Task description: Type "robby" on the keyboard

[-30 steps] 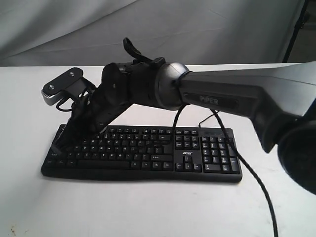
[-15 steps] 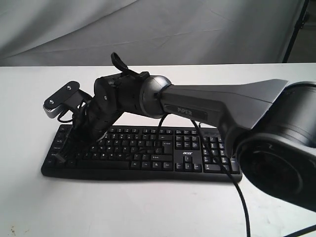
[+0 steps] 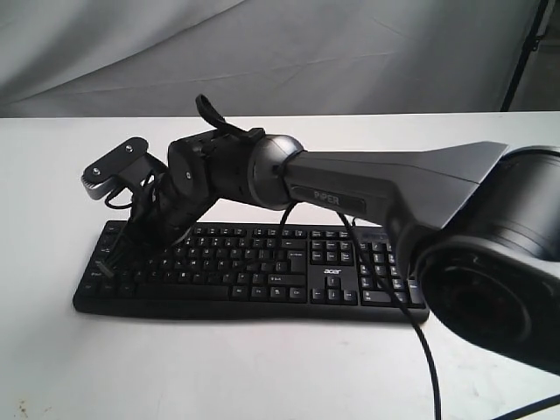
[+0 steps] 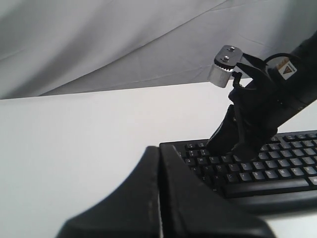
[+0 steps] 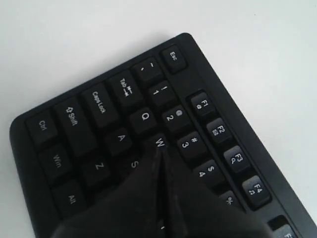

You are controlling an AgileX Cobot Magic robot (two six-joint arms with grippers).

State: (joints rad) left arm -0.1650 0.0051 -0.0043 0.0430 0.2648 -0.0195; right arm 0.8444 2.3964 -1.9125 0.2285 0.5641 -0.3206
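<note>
The black keyboard (image 3: 262, 276) with its white acer logo (image 3: 332, 272) lies across the white table. My right arm reaches over it to its left end. The right gripper (image 3: 110, 262) is shut with nothing held. In the right wrist view its closed tips (image 5: 161, 151) sit at the W key (image 5: 159, 143), between the Q and 3 keys; whether they touch the key I cannot tell. My left gripper (image 4: 159, 148) is shut and empty, held off the keyboard's (image 4: 267, 173) left end. It does not show in the exterior view.
The right arm's grey wrist camera (image 3: 114, 166) sticks up above the keyboard's left end. A black cable (image 3: 420, 332) hangs from the arm across the number pad. White table (image 3: 219, 367) surrounds the keyboard and a grey cloth backdrop (image 3: 262, 52) hangs behind.
The right arm stayed over the keyboard's left end and dipped toward the keys. Since half a second ago its gripper and wrist camera have risen slightly.
</note>
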